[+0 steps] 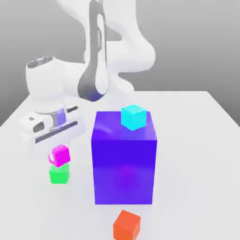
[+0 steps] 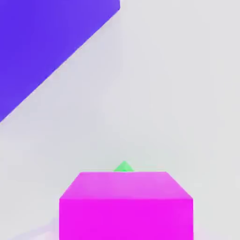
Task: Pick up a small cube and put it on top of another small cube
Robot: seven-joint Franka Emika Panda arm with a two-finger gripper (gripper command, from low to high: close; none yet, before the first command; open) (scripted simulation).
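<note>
Pink cube (image 1: 60, 155), small and sharp-edged, is seen directly above the green cube (image 1: 59, 174) near the exterior view's left, beside the big purple block (image 1: 124, 159); it looks to be resting on or just over the green one, though contact cannot be confirmed. The gripper (image 1: 57, 157) is closed down to nearly its narrowest, and the pink cube appears to be pinched between its fingers, one pale fingertip being visible against the cube's side. In the hand view the pink cube (image 2: 125, 205) sits close below, with a corner of the green cube (image 2: 124, 166) peeking out behind it. The cube is judged light, rigid and smooth-faced, so it would likely slip if squeezed on its corners; a hold on two opposite flat faces, near mid-height, is best suited. A blue cube (image 1: 134, 116) rests on top of the purple block, and an orange cube (image 1: 127, 225) lies on the table (image 1: 197, 154). No containers are present.
</note>
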